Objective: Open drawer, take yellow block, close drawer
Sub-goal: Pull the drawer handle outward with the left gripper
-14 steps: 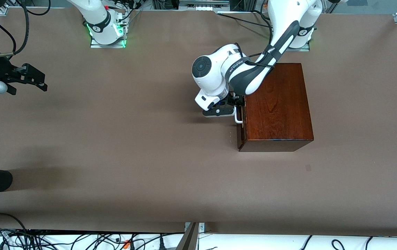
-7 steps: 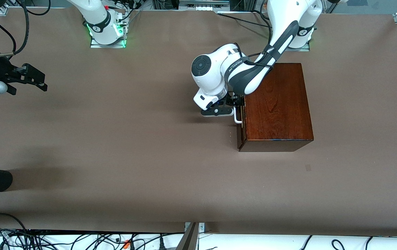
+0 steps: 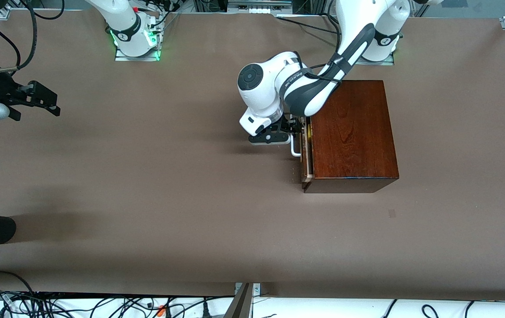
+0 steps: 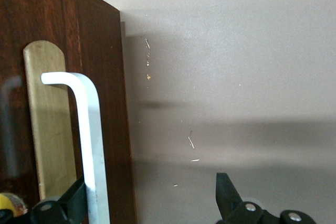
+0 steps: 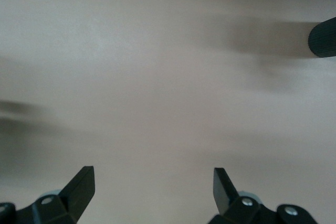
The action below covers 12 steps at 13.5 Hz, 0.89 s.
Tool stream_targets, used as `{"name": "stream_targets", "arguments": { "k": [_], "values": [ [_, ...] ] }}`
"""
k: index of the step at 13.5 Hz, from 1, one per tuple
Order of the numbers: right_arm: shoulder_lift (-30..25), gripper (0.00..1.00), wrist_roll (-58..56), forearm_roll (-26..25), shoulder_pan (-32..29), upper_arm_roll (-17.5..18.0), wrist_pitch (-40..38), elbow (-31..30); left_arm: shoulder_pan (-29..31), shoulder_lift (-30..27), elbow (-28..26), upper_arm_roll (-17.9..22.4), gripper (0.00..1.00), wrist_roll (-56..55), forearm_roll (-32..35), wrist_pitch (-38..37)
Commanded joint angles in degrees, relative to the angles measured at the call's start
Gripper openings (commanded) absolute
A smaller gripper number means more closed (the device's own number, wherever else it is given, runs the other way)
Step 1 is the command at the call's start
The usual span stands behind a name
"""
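Yellow block (image 4: 9,203) glimpsed beside left-wrist handle (image 4: 86,145).

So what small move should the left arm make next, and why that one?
Probably pull the drawer farther out, toward the right arm's end of the table. The left end effector is open with one finger against the white handle. Only a thin pale strip of the drawer shows outside the wooden box, and the yellow block is just a sliver. The right end effector waits, open.
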Motion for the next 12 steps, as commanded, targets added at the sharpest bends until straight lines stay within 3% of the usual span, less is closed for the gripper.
{"name": "stream_targets", "arguments": {
  "k": [1, 12],
  "values": [
    [-0.34, 1.00, 0.46, 0.03, -0.13, 0.29, -0.46, 0.31, -1.78, 2.17, 3.02, -0.21, 1.00, -2.73, -1.43, 0.22],
    [-0.25, 1.00, 0.55, 0.11, -0.13, 0.29, -0.46, 0.31, -5.04, 4.28, 7.16, -0.21, 1.00, -3.53, -3.10, 1.10]
  ]
}}
